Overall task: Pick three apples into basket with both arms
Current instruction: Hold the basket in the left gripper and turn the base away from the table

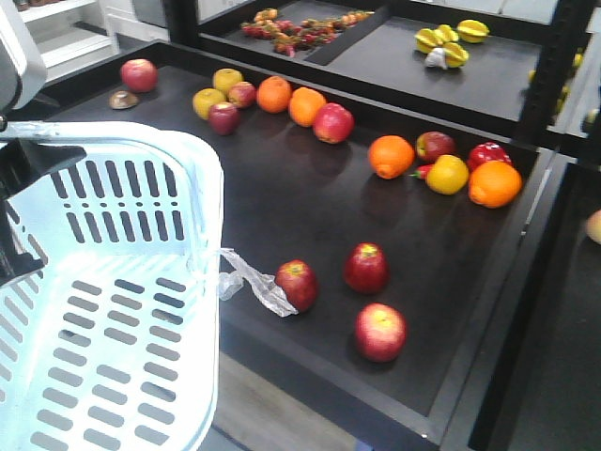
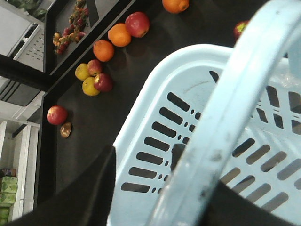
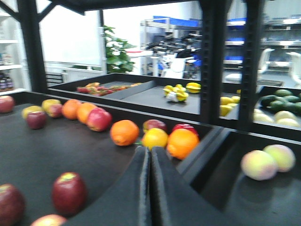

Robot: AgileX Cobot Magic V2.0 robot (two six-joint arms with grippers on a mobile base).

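Black display trays (image 1: 310,207) are carrying loose apples (image 1: 366,268) and oranges (image 1: 391,156) like a grocer's produce section, spreading out ahead of the right gripper's (image 3: 150,150) pressed-together jaws. Far beyond the jaws, blue storage racks (image 3: 171,21) and a potted plant (image 3: 115,49) are hinting at a lab (a staged shop, seemingly), and a slotted shopping basket (image 1: 208,202) is adding to it.

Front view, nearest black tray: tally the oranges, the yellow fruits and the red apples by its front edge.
Oranges: 4
Yellow fruits: 3
Red apples by the front edge: 3
Total: 10
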